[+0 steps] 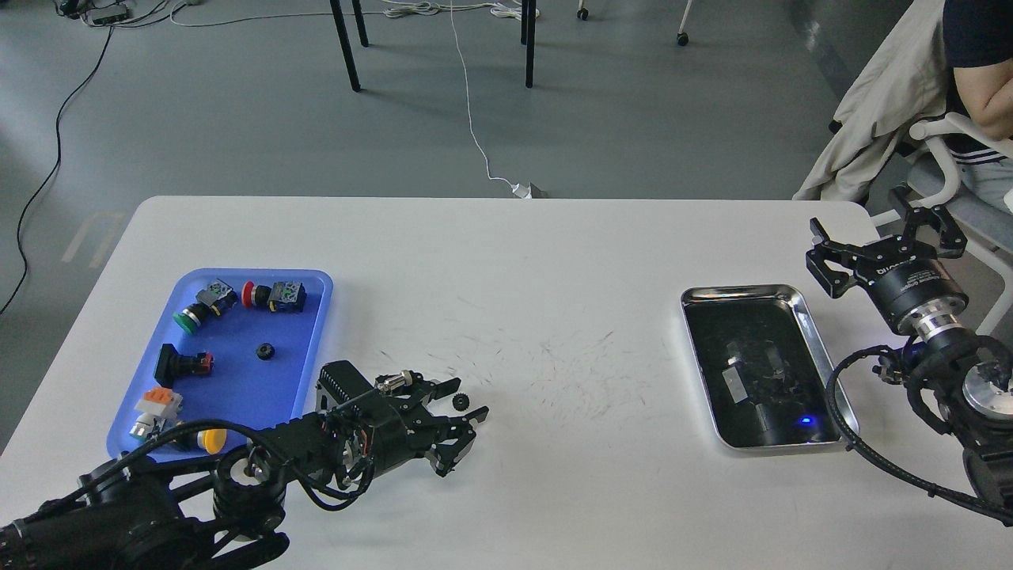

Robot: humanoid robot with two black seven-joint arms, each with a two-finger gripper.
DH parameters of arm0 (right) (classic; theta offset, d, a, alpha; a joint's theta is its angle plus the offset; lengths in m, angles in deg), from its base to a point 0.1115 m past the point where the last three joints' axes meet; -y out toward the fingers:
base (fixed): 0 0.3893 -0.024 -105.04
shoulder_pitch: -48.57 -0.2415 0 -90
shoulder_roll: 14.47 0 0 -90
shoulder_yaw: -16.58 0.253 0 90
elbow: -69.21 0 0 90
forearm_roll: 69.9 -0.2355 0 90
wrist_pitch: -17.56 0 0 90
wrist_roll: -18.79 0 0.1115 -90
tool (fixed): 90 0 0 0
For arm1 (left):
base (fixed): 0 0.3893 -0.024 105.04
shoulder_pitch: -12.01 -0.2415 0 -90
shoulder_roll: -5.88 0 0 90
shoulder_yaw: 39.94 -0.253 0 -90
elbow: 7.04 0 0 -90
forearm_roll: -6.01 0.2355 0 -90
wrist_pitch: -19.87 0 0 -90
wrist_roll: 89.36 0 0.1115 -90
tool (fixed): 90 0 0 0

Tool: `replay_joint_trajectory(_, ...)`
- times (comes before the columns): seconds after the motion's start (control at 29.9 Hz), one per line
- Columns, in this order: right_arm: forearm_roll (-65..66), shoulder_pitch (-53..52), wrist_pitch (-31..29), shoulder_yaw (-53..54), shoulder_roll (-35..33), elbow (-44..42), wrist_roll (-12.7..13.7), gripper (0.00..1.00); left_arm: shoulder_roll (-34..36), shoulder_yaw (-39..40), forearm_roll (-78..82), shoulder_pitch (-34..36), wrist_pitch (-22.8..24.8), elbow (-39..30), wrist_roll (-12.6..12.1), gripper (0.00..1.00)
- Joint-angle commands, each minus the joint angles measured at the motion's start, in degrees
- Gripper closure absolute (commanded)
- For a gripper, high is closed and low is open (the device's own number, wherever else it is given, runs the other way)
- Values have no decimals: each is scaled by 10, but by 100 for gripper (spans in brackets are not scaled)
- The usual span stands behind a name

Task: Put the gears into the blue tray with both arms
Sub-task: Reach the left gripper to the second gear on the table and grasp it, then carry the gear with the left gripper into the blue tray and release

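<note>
Both arms are black and jointed. The left arm (pixel 198 483) carries looping black cables and a claw-like hand (pixel 459 423). At three o'clock, the right arm (pixel 942 340) shows silver metal rings, thick corrugated cable, and white ROBOTIQ lettering behind its hand (pixel 886 241).

A white counter (pixel 554 261) with rounded corners stands on a grey floor (pixel 237 119). Black table legs (pixel 346 47) rise at the far side, with black and white cables (pixel 475 127) trailing across the floor. At right, a seated person (pixel 981 87) occupies a white chair (pixel 950 134) draped with a beige jacket (pixel 878 119).
</note>
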Motion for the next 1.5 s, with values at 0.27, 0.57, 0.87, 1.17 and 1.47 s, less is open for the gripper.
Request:
replay_joint_trajectory(0.27, 0, 1, 0, 5, -1, -1, -1, 2, 15, 3, -2, -9, -1, -1, 1, 94)
replay_joint_trajectory(0.57, -1, 0, 0, 8, -5, 1, -1, 2, 174, 99, -42, 9, -7, -97, 2, 95)
replay_joint_trajectory(0.87, -1, 1, 0, 8, -11, 3, -1, 2, 303, 90, -201, -46, -62, -85, 35, 93)
replay_joint_trajectory(1.17, 0, 1, 0, 7, -14, 9, -1, 2, 264, 91, -208, -93, -81, -11, 50, 92)
replay_joint_trajectory(1.47, 0, 0, 0, 7, -14, 11, -2, 2, 231, 90, -213, -95, -81, 33, 54, 88)
